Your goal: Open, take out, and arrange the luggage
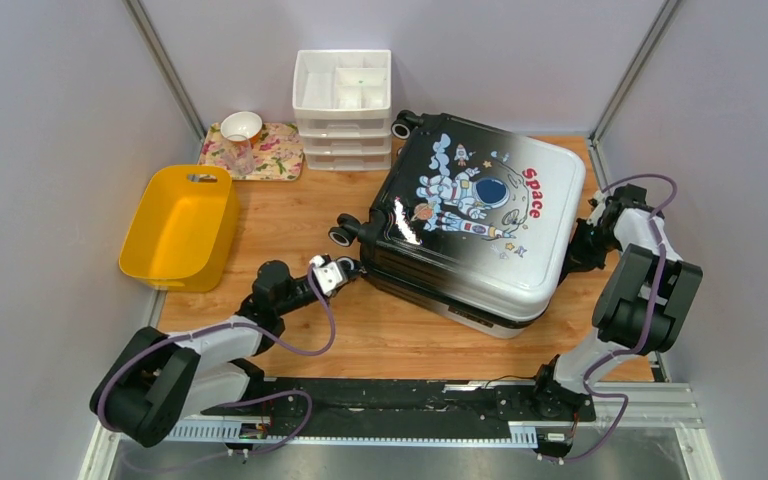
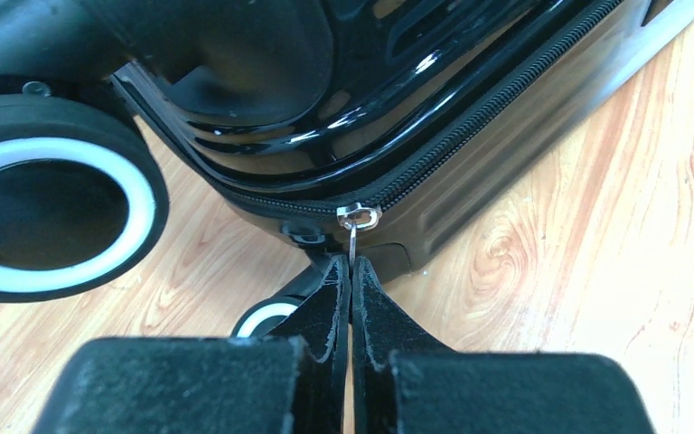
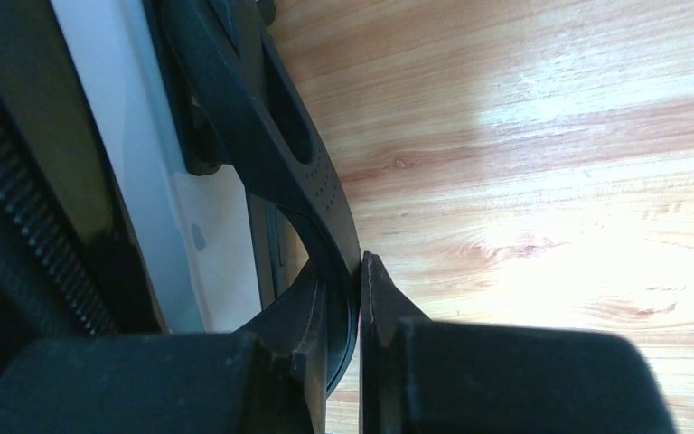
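With the Space suitcase (image 1: 470,220) lying shut beside the drawer organizer (image 1: 345,110), my left gripper (image 2: 351,276) pinches its zipper pull (image 2: 352,240) to unzip, while my right gripper (image 3: 360,280) clamps its side handle (image 3: 280,154), steadying it.

left fingers (image 2: 325,312) pinch the zipper pull (image 2: 352,240) of the luggage (image 2: 343,99), beside its black wheel (image 2: 54,217).

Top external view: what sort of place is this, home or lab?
Probably a lab robot cell, not a home: plain grey partition walls box in a wooden table, two arms mount on a metal rail at its near edge, and luggage, yellow bin and drawer organizer look staged.
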Robot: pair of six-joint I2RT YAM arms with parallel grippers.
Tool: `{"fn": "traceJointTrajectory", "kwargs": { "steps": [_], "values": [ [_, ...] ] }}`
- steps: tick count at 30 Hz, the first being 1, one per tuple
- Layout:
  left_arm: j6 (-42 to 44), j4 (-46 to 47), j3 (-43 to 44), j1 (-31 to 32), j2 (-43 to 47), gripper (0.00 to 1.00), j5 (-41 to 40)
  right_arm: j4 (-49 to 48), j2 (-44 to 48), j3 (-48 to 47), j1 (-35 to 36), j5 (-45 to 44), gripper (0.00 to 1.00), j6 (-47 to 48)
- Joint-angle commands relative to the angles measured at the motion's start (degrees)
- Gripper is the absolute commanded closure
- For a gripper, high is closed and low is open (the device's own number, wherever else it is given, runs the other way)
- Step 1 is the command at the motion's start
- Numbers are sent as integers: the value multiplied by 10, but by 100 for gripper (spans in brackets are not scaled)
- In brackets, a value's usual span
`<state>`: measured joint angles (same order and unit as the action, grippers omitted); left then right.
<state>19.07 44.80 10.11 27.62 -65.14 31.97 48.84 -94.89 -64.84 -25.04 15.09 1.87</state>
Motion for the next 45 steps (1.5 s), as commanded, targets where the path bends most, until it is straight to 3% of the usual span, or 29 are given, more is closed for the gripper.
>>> {"fn": "traceJointTrajectory", "kwargs": {
  "steps": [1, 10, 20, 27, 38, 45],
  "values": [
    [-6, -3, -12, -53, -38, 100, -32, -95, -27, -39, -52, -218, 100, 84],
    [2, 96, 56, -49, -150, 100, 8, -81, -28, -42, -41, -170, 100, 80],
    [45, 173, 29, -34, -143, 100, 7, -103, -57, -71, -49, -205, 100, 98],
    [-2, 187, 96, -68, -201, 100, -73, -121, -70, -71, -49, -223, 100, 110],
    [14, 245, 170, -92, -308, 100, -81, -149, -93, -71, -54, -240, 100, 147],
    [71, 382, 152, -77, -325, 100, 62, -168, -117, -89, -51, -229, 100, 180]
  ]
}}
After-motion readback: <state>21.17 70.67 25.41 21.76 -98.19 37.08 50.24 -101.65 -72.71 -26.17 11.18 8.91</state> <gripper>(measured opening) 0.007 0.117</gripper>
